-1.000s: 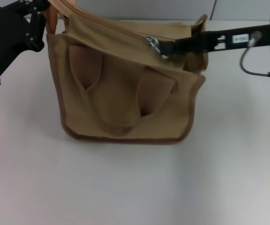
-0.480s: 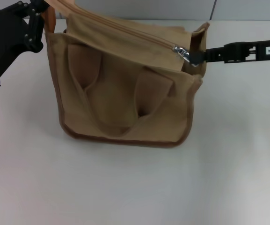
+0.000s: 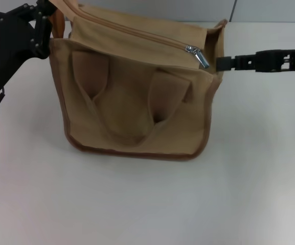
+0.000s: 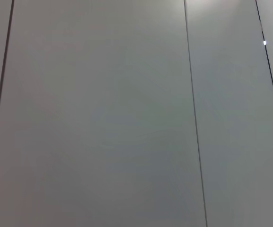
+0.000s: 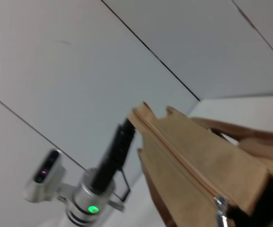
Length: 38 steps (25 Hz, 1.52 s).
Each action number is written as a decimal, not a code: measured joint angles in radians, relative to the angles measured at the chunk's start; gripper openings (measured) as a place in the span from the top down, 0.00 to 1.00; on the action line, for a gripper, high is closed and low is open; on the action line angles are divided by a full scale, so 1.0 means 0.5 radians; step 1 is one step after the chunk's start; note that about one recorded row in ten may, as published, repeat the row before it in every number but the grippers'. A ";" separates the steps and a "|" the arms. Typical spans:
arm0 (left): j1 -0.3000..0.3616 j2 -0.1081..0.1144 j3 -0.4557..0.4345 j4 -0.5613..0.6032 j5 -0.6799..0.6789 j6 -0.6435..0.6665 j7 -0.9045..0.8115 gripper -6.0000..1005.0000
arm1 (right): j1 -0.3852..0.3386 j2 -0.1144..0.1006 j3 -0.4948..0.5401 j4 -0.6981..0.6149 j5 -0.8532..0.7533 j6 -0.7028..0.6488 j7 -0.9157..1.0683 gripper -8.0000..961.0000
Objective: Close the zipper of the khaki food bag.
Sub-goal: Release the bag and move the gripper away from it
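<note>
Head view: the bag (image 3: 137,97) sits mid-table (image 3: 147,204), its zipper (image 3: 137,33) drawn nearly to the right end, pull tab (image 3: 197,55) lying loose. Left gripper (image 3: 47,15) is clamped on the bag's far left corner, apparently to brace it against the pull. Right gripper (image 3: 221,62) hangs just beside the tab, apart from it; whether its fingers are parted cannot be told. Nothing blocks the track.
</note>
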 joint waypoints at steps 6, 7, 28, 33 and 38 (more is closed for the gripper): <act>-0.001 0.000 -0.013 -0.024 0.000 -0.012 0.000 0.97 | -0.146 0.020 0.343 0.082 0.011 -0.243 -0.564 0.90; -0.001 0.000 -0.013 -0.024 0.000 -0.012 0.000 0.97 | -0.146 0.020 0.343 0.082 0.011 -0.243 -0.564 0.86; 0.052 0.013 -0.062 -0.005 -0.003 -0.092 -0.215 0.97 | -0.410 0.198 0.401 0.182 -0.342 -0.470 -1.884 0.19; 0.098 0.021 -0.026 0.098 0.016 -0.090 -0.438 0.93 | -0.405 0.210 0.401 0.183 -0.347 -0.458 -1.913 0.19; 0.214 0.045 0.148 0.462 0.048 -0.094 -0.980 0.83 | -0.395 0.220 0.402 0.186 -0.350 -0.414 -1.916 0.19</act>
